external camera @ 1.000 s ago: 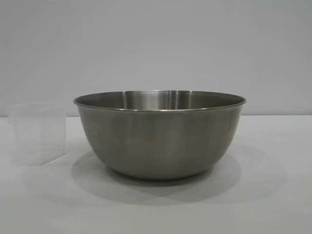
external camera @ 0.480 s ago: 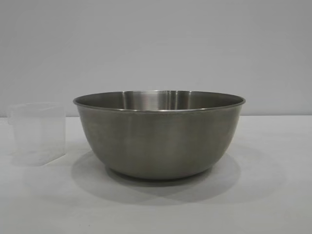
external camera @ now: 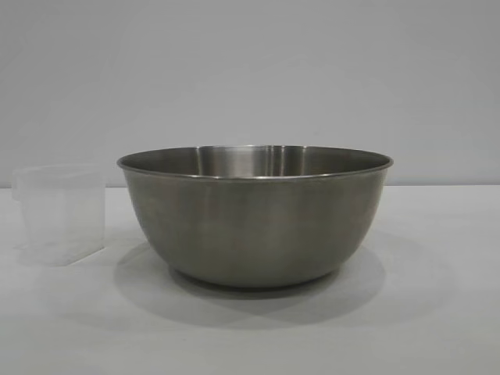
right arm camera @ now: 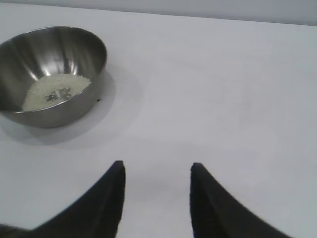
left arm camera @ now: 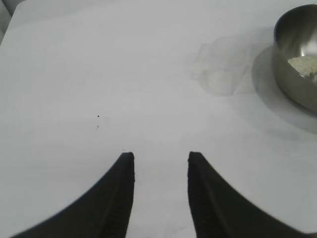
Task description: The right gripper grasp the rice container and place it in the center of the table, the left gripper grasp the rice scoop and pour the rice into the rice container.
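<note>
Clear plastic, nearly lost against the white counter (external camera: 437,312): the scoop (external camera: 59,212) stands upright at the left in the exterior view, just beside the bowl (external camera: 255,215) but not touching it. It looks empty. The left wrist view finds the scoop (left arm camera: 220,69) as a faint outline near the bowl (left arm camera: 296,54), well beyond the left hand (left arm camera: 160,157). That hand hangs over bare counter (left arm camera: 99,74) with its two fingers spread apart and nothing between them.

The steel bowl sits upright in the middle of the exterior view, its rolled rim level and its shadow pooled around its base. From this low angle its contents are hidden. The wrist views look down into it: a pale layer of rice (right arm camera: 54,91) covers the bottom, thin enough at the centre that metal shows through, and the rice (left arm camera: 304,64) also shows past the rim from the left side.

The right hand (right arm camera: 157,167) hovers over open counter (right arm camera: 223,89), well apart from the bowl (right arm camera: 52,74). Its fingers are likewise parted and hold nothing.
</note>
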You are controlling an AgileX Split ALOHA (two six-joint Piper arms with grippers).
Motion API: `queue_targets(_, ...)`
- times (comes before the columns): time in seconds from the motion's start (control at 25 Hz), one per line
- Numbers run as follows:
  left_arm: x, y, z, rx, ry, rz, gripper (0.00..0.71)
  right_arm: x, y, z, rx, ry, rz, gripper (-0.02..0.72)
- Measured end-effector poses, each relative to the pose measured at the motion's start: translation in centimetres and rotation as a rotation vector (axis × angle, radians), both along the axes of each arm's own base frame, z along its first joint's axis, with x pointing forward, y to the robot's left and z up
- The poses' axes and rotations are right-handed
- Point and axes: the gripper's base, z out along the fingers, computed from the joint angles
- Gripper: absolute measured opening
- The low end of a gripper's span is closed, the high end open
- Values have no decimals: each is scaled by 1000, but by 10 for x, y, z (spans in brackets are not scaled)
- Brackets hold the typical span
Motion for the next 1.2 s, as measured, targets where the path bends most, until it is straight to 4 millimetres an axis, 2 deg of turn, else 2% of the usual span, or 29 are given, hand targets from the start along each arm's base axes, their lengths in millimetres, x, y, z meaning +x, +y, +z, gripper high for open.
queue_targets(0.32, 0, 0, 0, 0, 0, 0, 216, 1, 2, 0, 0, 0, -157, 267)
queue_targets(1.2, 0, 0, 0, 0, -1, 0, 216, 1, 2, 0, 0, 0, -166, 267)
